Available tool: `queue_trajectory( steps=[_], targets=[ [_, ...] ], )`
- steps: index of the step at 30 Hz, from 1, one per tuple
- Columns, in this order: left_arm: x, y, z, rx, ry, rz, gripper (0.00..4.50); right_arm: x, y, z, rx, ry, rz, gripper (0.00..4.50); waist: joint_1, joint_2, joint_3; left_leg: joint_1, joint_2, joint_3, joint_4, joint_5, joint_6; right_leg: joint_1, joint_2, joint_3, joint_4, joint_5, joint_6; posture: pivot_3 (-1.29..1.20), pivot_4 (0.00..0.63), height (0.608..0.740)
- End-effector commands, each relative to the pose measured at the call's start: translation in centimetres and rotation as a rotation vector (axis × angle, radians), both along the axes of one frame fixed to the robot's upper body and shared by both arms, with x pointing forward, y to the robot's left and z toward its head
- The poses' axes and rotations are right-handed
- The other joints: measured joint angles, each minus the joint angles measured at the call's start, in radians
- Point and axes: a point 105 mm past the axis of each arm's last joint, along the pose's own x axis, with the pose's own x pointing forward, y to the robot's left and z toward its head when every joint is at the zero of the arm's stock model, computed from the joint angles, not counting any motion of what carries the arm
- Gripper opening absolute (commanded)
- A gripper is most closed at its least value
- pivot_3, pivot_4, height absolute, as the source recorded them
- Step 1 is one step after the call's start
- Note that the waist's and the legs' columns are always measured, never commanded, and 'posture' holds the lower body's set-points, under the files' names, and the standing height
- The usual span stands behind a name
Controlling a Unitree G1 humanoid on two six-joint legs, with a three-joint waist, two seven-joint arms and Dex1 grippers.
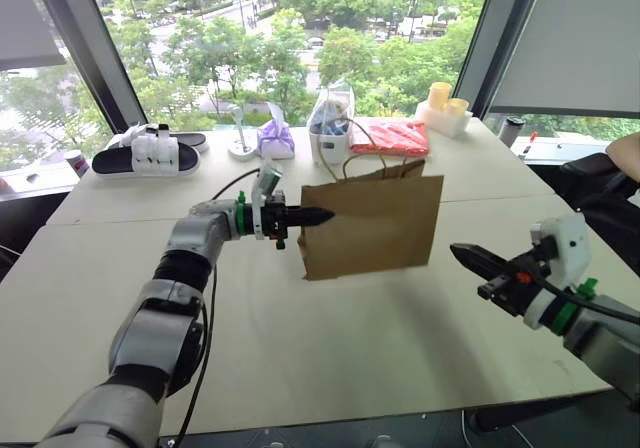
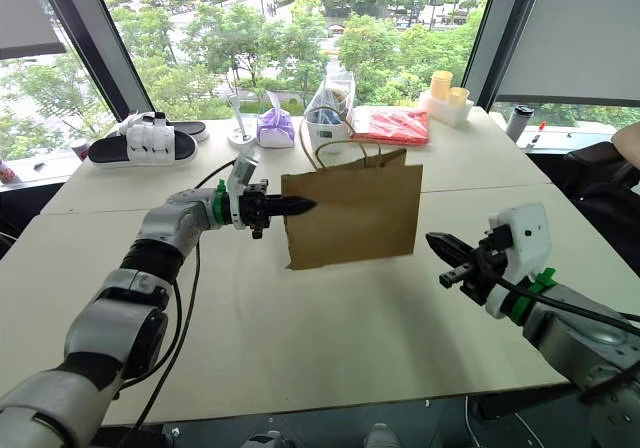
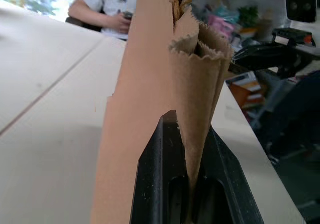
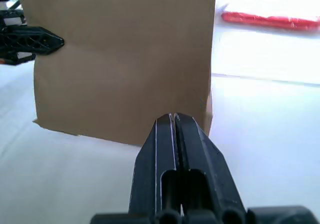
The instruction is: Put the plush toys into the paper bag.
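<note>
At frame centre the paper bag (image 1: 372,226) hangs upright above the tabletop (image 1: 330,358); the left gripper (image 1: 322,213) pinches its edge, holding it up, while the right gripper (image 1: 464,256), fingers closed empty, hovers lower right.

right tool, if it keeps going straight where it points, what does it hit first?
Probably the paper bag. The shut right tool aims at its broad brown face with bare table between them; depth is hard to judge.

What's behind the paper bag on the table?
Behind the paper bag: clear plastic bag, purple pouch, red packet. The bag hides the tabletop directly behind it.
</note>
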Motion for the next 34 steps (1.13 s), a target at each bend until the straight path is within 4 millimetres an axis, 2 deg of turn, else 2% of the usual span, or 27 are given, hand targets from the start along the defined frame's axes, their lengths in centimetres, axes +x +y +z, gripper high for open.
queue_trajectory(
  steps=[1,5,7,10,14,15,16,18,22,26,30,34],
  targets=[
    [0.2,-0.8,0.0,0.06,-0.079,-0.04,0.11,-0.9,0.0,1.3,-0.019,-0.067,-0.02,0.0,0.002,0.0,0.0,0.0,0.0,0.0,0.0,0.0,0.0,0.0,0.0,0.0,0.0,0.0,0.0,0.0,0.15,0.74],
    [0.6,-1.0,-1.3,0.131,-0.123,-0.019,0.11,-1.2,0.3,1.2,-0.017,-0.069,-0.023,0.0,0.004,-0.001,0.0,0.0,0.0,0.0,0.001,0.0,0.0,0.0,0.0,0.0,0.0,0.0,0.0,0.0,0.15,0.74],
    [1.1,-0.5,-2.0,0.179,-0.113,0.03,0.61,-0.9,0.6,1.3,-0.014,-0.067,-0.013,0.0,0.004,-0.001,0.0,0.0,0.0,0.0,0.001,0.0,0.0,0.0,0.0,0.0,0.0,0.0,0.0,0.0,0.15,0.74],
    [1.2,0.2,-2.5,0.199,-0.128,0.053,1.78,-0.6,0.9,1.2,-0.023,-0.058,0.009,0.0,0.003,-0.001,0.0,0.0,0.0,0.0,0.001,0.0,0.0,0.0,0.0,0.0,0.001,0.0,0.0,0.0,0.15,0.74],
    [1.5,1.7,-2.5,0.215,-0.172,0.094,3.6,0.0,1.2,1.0,-0.042,-0.032,0.048,0.0,0.0,-0.001,0.0,0.0,0.0,0.0,0.001,0.0,0.0,0.0,0.0,0.0,0.001,0.0,0.0,0.0,0.15,0.74],
    [1.5,2.4,-2.5,0.219,-0.172,0.103,4.25,0.0,1.4,0.8,-0.056,-0.02,0.066,0.0,0.0,-0.001,0.0,0.0,0.0,0.0,0.001,0.0,0.0,0.0,0.0,0.0,0.001,0.0,0.0,0.0,0.15,0.74],
    [1.5,3.2,-2.4,0.22,-0.18,0.123,4.42,0.1,1.4,0.7,-0.072,-0.01,0.078,0.0,-0.002,-0.001,0.0,0.0,0.0,0.0,0.001,0.0,0.0,0.0,0.0,0.0,0.001,0.0,0.0,0.0,0.15,0.74],
    [1.6,4.5,-2.0,0.22,-0.197,0.16,4.42,0.2,1.3,0.6,-0.095,0.004,0.096,0.0,-0.003,-0.001,0.0,0.0,0.0,0.0,0.001,0.0,0.0,0.0,0.0,0.0,0.002,0.0,0.0,0.0,0.15,0.74],
    [0.8,6.9,-0.1,0.138,-0.187,0.233,4.42,0.3,0.9,0.5,-0.143,0.022,0.127,0.0,0.001,-0.001,0.0,0.0,0.0,-0.001,0.001,0.0,0.0,0.0,0.0,0.0,0.001,0.0,0.0,0.0,0.15,0.74],
    [-2.1,8.0,0.6,0.08,-0.153,0.276,4.42,0.4,0.4,0.2,-0.19,0.038,0.149,0.0,0.001,-0.001,0.0,0.0,0.001,-0.001,0.001,0.0,0.0,0.0,0.0,0.001,0.001,0.0,0.001,0.0,0.15,0.74],
    [-6.3,8.7,-0.9,0.076,-0.105,0.335,4.42,0.7,0.1,0.1,-0.219,0.046,0.172,0.0,0.001,0.0,0.0,0.001,0.005,-0.003,0.001,0.0,0.0,0.0,0.0,0.002,0.001,0.0,0.0,0.0,0.15,0.74],
    [-8.7,7.7,-0.8,0.024,-0.065,0.39,4.42,1.2,0.0,-0.2,-0.25,0.05,0.217,0.0,0.002,-0.001,0.0,0.001,0.006,-0.002,0.001,0.0,0.0,0.0,0.001,0.002,0.001,0.0,0.0,0.0,0.15,0.74]
  ],
)
